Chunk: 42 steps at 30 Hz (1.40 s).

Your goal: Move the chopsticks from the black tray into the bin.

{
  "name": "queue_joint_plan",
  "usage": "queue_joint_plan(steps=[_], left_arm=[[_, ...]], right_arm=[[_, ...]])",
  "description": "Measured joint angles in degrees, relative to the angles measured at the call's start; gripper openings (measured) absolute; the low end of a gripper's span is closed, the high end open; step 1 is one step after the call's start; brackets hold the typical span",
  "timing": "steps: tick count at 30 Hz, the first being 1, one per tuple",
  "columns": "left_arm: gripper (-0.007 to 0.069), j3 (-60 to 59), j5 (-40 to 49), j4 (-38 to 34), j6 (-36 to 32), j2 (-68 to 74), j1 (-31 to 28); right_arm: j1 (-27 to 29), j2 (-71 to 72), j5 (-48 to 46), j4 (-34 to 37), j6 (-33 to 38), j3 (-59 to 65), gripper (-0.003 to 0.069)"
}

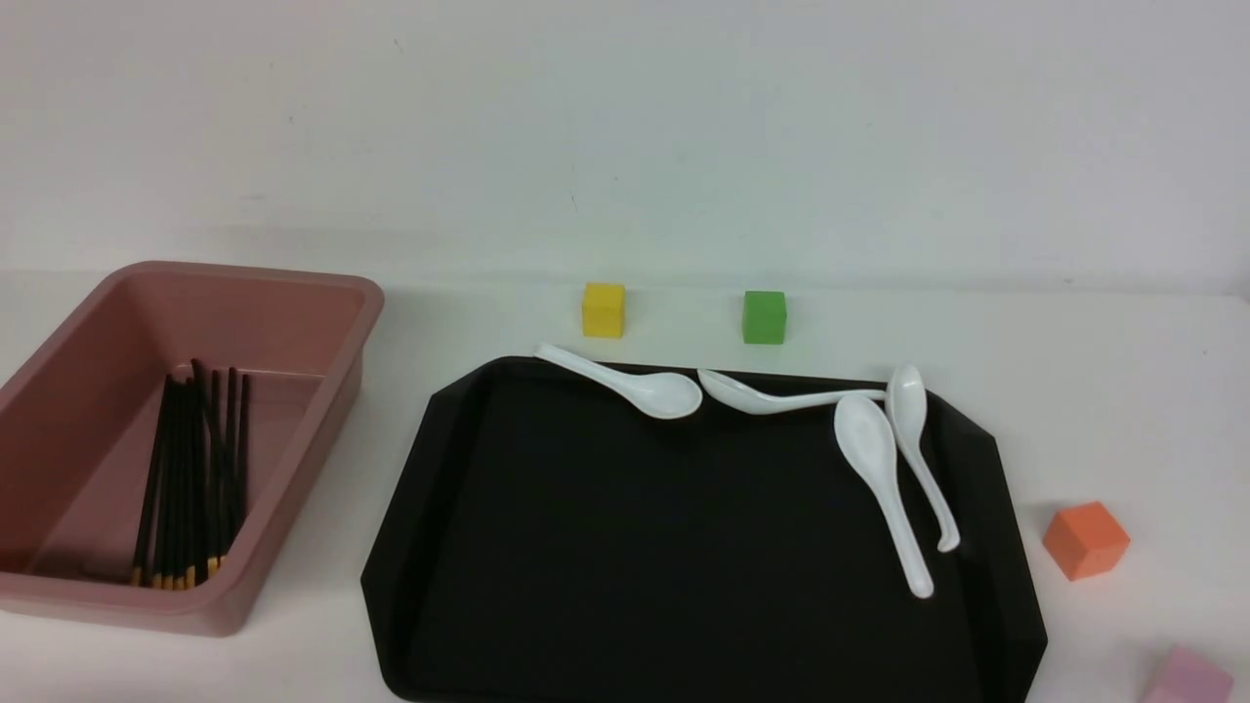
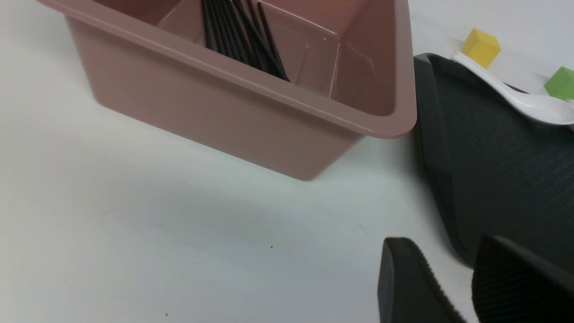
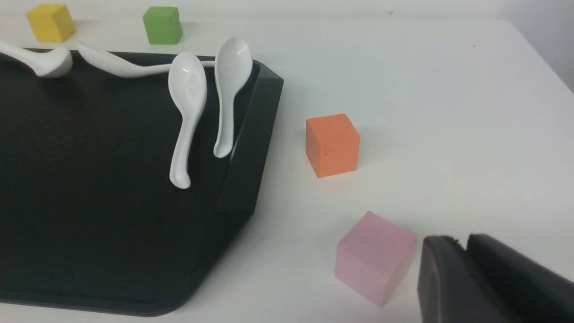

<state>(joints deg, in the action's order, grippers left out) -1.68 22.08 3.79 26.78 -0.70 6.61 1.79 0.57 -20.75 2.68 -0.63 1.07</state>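
A: Surface: white table [image 1: 625,312], pale wall behind. The black tray [image 1: 625,547], centre of the front view, carries only four white spoons [image 1: 874,459].

B: The chopsticks [image 1: 190,478]: all bundled in the bin [image 1: 322,410], left of frame.

A: Left gripper [image 2: 453,287]: spread, empty. Right gripper [image 3: 464,269]: pads nearly pressed together, empty.

B: Remaining step, by judgement: park both arms clear, disturbing nothing.

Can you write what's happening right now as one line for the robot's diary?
chopsticks: all in bin | black tray: only spoons left | left gripper: open, empty | right gripper: shut, empty
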Motion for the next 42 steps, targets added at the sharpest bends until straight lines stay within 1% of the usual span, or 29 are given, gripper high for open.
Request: queue_joint_plan(steps=[42], left_arm=[[0.0238, 0.0, 0.0, 0.0, 0.0, 0.0, 0.0]], right_arm=[[0.0, 0.0, -0.1, 0.0, -0.1, 0.0, 0.0136]])
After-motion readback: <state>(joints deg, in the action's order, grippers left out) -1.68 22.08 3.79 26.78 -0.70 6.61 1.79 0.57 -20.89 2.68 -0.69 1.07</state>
